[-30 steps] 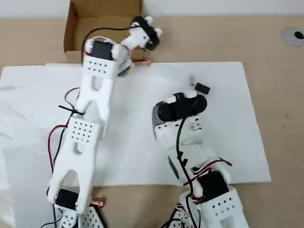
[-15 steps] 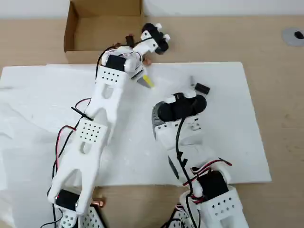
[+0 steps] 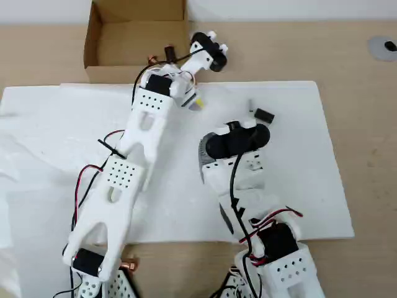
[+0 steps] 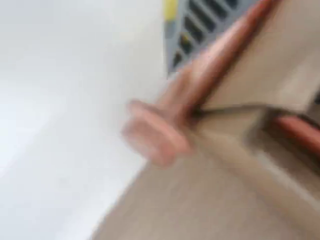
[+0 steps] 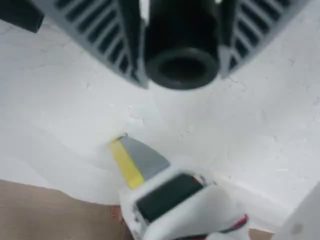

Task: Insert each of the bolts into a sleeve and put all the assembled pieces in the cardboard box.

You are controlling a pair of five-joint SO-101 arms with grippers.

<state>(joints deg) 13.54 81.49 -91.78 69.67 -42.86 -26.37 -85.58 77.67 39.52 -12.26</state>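
My left gripper (image 3: 193,94) hangs open at the mat's far edge, beside the right front corner of the cardboard box (image 3: 93,43). A copper bolt (image 4: 160,130) lies there, right beside my grey, yellow-striped finger (image 4: 210,25). A copper and black piece (image 3: 160,56) rests in the box near its right wall. My right gripper (image 5: 182,65) sits mid-mat (image 3: 203,156), shut on a black sleeve (image 5: 182,67) whose open end faces the left gripper's finger (image 5: 142,160).
The arms work over a white mat (image 3: 62,136). A loose black sleeve (image 3: 265,115) lies on it, right of the right gripper. Another copper bolt (image 3: 128,266) lies on the wooden table by the left arm's base. A grey disc (image 3: 381,47) sits at the far right.
The left arm has swung right, from over the box's corner to the mat's far edge by the bolt. A copper and black piece now shows in the box. The right arm has kept still.
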